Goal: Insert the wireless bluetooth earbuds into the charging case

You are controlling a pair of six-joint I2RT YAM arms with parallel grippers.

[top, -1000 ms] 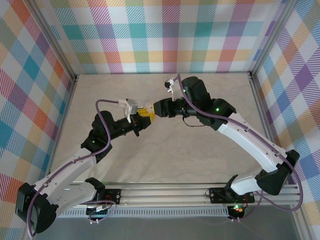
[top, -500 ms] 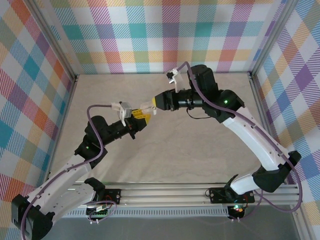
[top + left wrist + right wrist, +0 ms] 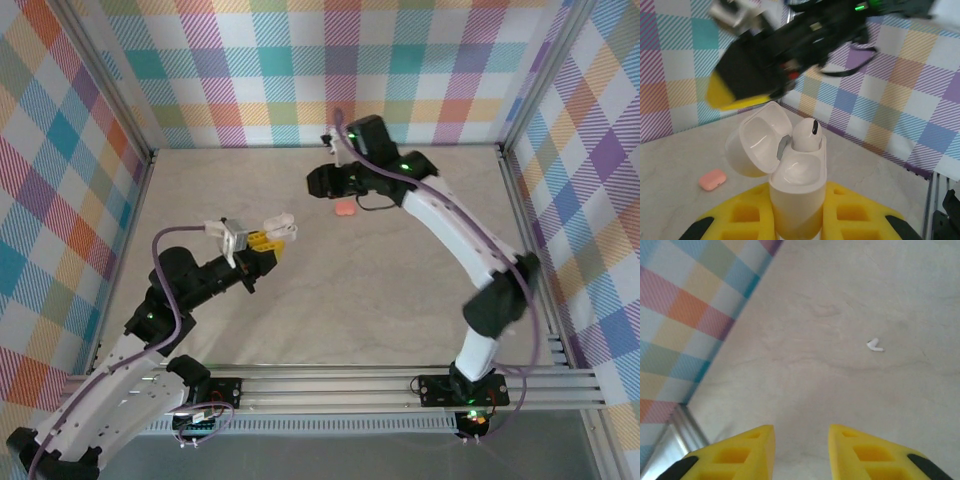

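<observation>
Clamping glossy white open-lid charging case (image 3: 797,185): left gripper (image 3: 796,212); right gripper (image 3: 801,450) jaws narrowly parted over tiny white earbud (image 3: 874,345), bare tabletop (image 3: 840,300) around.

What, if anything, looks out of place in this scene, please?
One white earbud lies loose on the table; the open case has a seated earbud and an empty socket.

The left arm (image 3: 120,360) and right arm (image 3: 450,225) are white with black joints, and purple cables (image 3: 180,229) trail above the silver rail (image 3: 330,383). Their fingers (image 3: 740,455) are yellow, seemingly square-pocketed.
</observation>
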